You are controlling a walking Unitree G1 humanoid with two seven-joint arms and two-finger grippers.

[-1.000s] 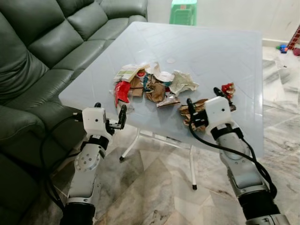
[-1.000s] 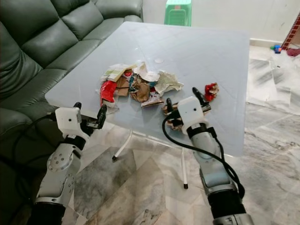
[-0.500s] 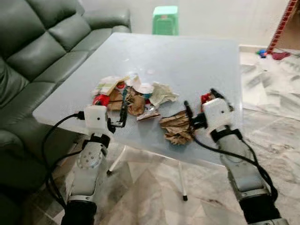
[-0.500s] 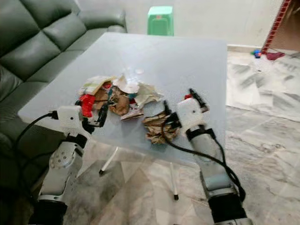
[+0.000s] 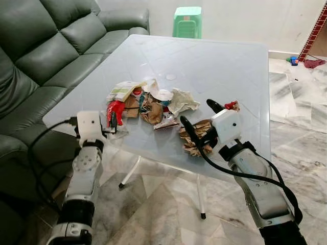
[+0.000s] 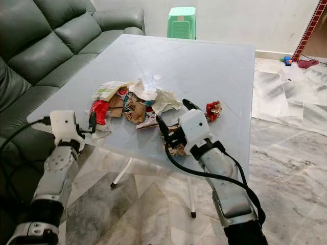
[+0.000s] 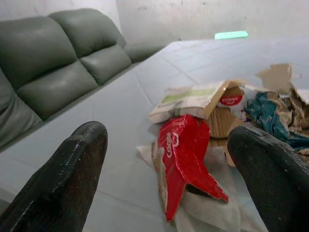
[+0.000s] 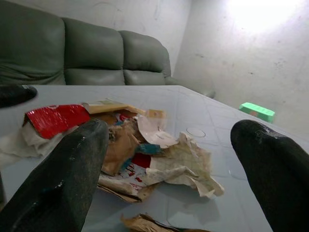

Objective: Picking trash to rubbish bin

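A pile of trash lies on the pale table (image 5: 214,61): a red wrapper (image 5: 115,109), a green-and-white packet (image 5: 122,91), crumpled white paper (image 5: 183,99) and brown scraps. My left gripper (image 7: 169,137) is open at the table's near-left edge, and the red wrapper (image 7: 186,159) lies just ahead between its fingers (image 7: 82,154). My right gripper (image 5: 199,116) is open above a crumpled brown paper (image 5: 196,137) near the front edge. A small red wrapper (image 5: 232,105) sits just beyond its outer finger. In the right wrist view the pile (image 8: 145,154) lies ahead of the fingers.
A dark green sofa (image 5: 46,46) runs along the table's left side. A green plastic stool (image 5: 186,15) stands behind the table. Marble floor (image 5: 153,214) and thin white table legs (image 5: 200,191) lie below. Small toys (image 5: 294,59) are on the floor far right.
The head view has swung and shifted. My left gripper has moved level to face the red wrapper. The right gripper stays open over the brown paper.
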